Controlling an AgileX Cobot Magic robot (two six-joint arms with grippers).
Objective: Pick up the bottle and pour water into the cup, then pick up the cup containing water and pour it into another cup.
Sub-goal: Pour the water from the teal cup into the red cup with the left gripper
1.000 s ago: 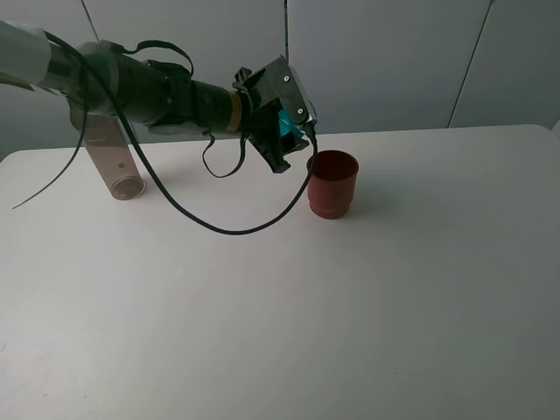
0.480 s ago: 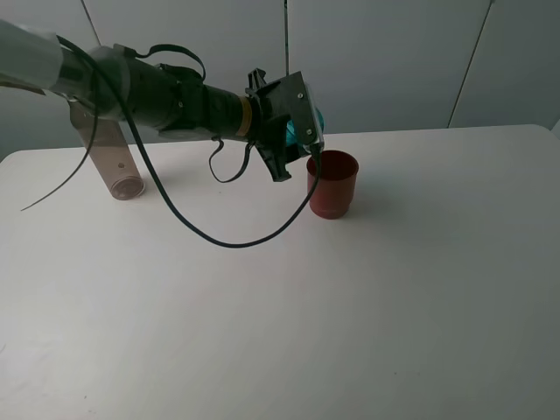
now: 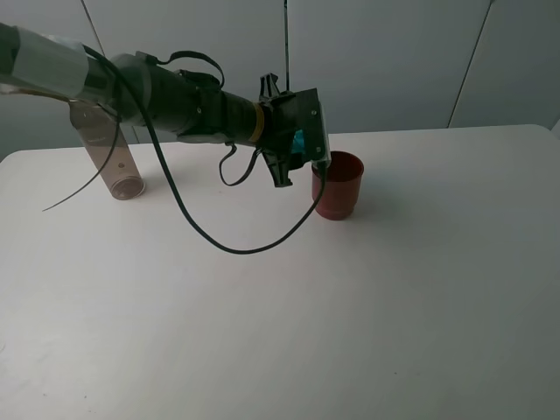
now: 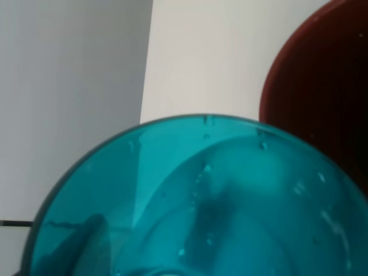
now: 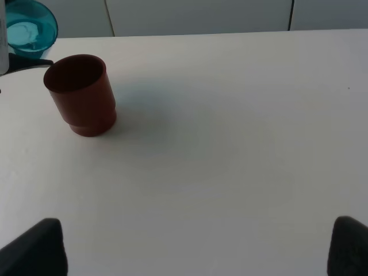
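Observation:
My left gripper [image 3: 305, 147] is shut on the cup [image 3: 300, 139], a translucent teal tumbler. It holds the tumbler tipped on its side in the air, mouth just beside the rim of another cup [image 3: 339, 185], the red one on the table. In the left wrist view the teal cup [image 4: 201, 201] fills the frame, with droplets inside, and the red cup's rim [image 4: 322, 86] is close by. The right wrist view shows the red cup [image 5: 81, 95] and the teal cup [image 5: 29, 26] far off. My right gripper [image 5: 192, 250] is open and empty. The bottle [image 3: 112, 162] stands at the table's far left.
A black cable [image 3: 245, 245] hangs from the left arm and loops down over the white table [image 3: 350, 306] in front of the red cup. A grey panelled wall [image 3: 394, 61] runs behind the table's far edge.
My left arm has moved slightly right and down with the teal cup, keeping it close to the red cup's rim. The red cup has shifted slightly right; the bottle has not moved.

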